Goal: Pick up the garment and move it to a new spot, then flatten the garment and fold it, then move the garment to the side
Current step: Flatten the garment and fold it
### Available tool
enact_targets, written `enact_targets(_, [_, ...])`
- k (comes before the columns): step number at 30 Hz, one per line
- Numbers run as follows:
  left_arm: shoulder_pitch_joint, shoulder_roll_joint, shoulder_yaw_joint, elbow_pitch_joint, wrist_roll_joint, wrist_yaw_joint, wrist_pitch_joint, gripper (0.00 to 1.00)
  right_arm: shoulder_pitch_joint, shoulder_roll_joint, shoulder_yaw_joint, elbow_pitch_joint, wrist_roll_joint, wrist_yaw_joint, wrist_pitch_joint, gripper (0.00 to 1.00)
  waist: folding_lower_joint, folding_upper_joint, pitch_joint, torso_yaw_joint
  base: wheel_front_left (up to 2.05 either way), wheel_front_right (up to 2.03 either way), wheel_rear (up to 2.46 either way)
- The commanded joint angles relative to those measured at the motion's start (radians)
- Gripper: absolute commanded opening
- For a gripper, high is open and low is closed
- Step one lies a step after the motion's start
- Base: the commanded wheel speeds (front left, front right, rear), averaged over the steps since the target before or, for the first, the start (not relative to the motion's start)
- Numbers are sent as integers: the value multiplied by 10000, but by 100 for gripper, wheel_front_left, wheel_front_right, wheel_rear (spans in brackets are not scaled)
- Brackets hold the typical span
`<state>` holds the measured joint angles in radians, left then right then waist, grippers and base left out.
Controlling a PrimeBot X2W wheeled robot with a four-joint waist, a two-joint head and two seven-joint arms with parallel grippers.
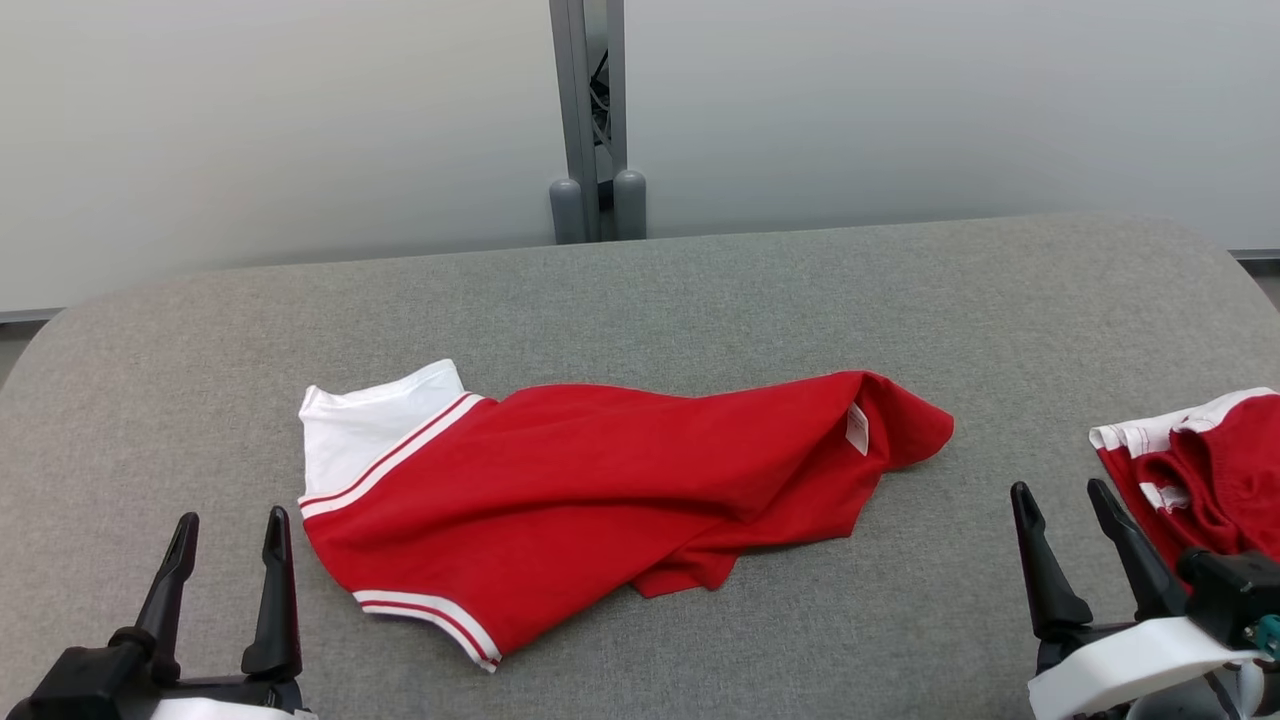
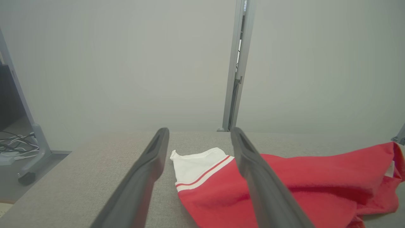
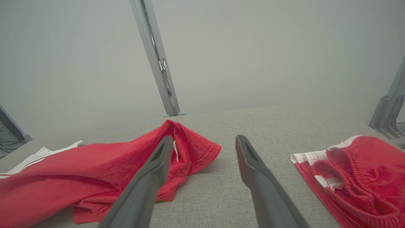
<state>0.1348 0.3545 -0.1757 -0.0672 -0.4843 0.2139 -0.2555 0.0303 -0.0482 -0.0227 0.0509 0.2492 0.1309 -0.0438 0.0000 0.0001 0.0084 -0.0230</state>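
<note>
Left gripper: fingers spread, empty; I keep it at the bench's near edge, facing the garment's white end.
Right gripper: spread, empty, near edge, between both garments.
Garment: rumpled red shirt, bench centre, untouched; pickup pending, I judge.
Second garment: bunched at right edge.

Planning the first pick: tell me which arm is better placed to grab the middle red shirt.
Left, probably. The open left gripper sits beside the white end of the red shirt, dead ahead in its wrist view. The open right gripper faces mostly bare table.
</note>
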Motion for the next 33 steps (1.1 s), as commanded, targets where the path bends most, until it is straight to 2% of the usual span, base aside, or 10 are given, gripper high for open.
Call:
enact_targets(1, [-87, 40, 0, 9, 21, 61, 4, 100, 52, -53, -10, -68, 29, -4, 44, 100, 0, -1, -12, -6, 0, 0, 0])
enact_targets(8, [-196, 10, -64, -60, 84, 137, 40, 100, -93, -51, -13, -23, 64, -4, 159, 100, 0, -1, -12, 10, 0, 0, 0])
enact_targets(13, [-374, 2, -157, -99, 131, 121, 48, 100, -455, -53, 76, 631, -141, -4, 650, 100, 0, -1, 204, 127, 0, 0, 0])
enact_targets(20, [-729, -114, -316, -38, 128, -10, 29, 100, -1392, -51, 359, 2319, -352, -4, 905, 100, 0, -1, 688, 483, 0, 0, 0])
enact_targets(33, [-1627, -475, -569, 488, 200, -506, -49, 100, -4050, -57, 1306, 6021, 589, -4, -33, 100, 0, -1, 1688, 923, 0, 0, 0])
